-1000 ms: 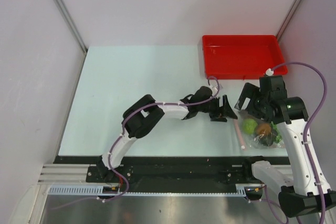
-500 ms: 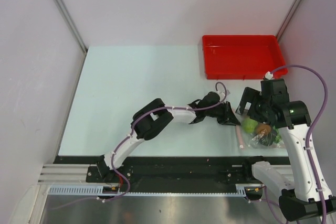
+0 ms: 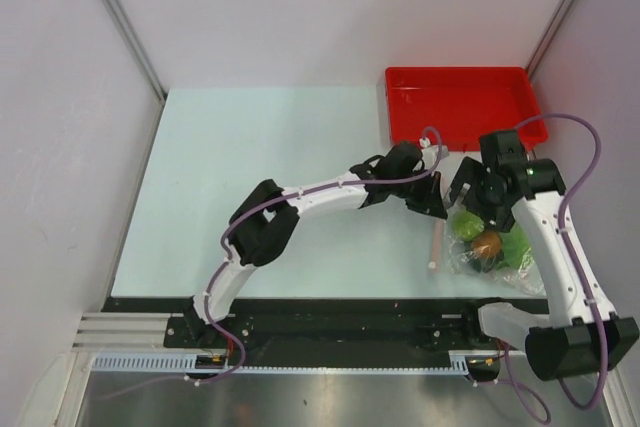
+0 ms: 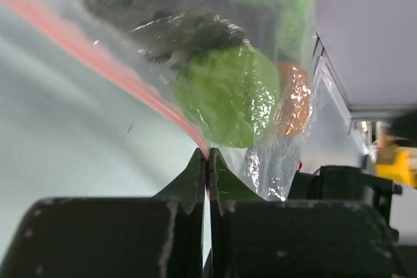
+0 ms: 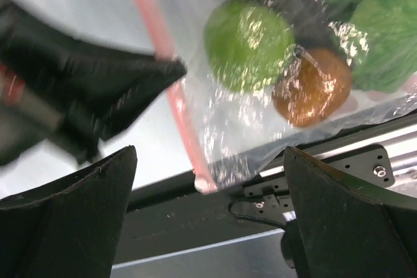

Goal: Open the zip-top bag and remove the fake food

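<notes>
Now, left fingers (image 4: 189, 185) clamp the strip (image 3: 436, 247) at 9 o'clock on the zip-top bag (image 3: 490, 249) — wide-open right fingers (image 5: 78, 193) should pinch its other side.

White-and-black arms (image 3: 322, 197) (purple cables (image 3: 597, 152))

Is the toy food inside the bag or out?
Inside: the green fruit and orange fruit sit behind the clear plastic of the zip-top bag.
</notes>
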Available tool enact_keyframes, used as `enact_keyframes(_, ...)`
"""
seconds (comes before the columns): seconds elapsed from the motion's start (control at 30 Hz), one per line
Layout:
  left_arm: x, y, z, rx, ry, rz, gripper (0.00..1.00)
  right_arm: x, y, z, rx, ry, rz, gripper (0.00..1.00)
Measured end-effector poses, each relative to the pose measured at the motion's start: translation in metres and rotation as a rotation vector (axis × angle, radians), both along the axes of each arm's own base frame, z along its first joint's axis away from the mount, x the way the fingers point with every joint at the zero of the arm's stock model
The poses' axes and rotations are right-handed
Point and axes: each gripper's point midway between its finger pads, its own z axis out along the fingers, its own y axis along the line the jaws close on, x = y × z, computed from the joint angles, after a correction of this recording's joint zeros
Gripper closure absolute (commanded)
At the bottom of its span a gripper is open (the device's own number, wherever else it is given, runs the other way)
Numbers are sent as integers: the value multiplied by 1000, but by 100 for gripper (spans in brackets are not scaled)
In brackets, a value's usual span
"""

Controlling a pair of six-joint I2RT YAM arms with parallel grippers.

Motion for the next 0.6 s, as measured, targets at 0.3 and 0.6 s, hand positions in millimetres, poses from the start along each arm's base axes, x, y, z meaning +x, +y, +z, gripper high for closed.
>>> enact_keyframes(0.3,1,13,46,-8,-169,-55,100,47,-21,7,48,40,-220,3)
enact_keyframes(0.6,-2,20,46,45,-231,-79,100,84,8,24,178,-14,-133,24)
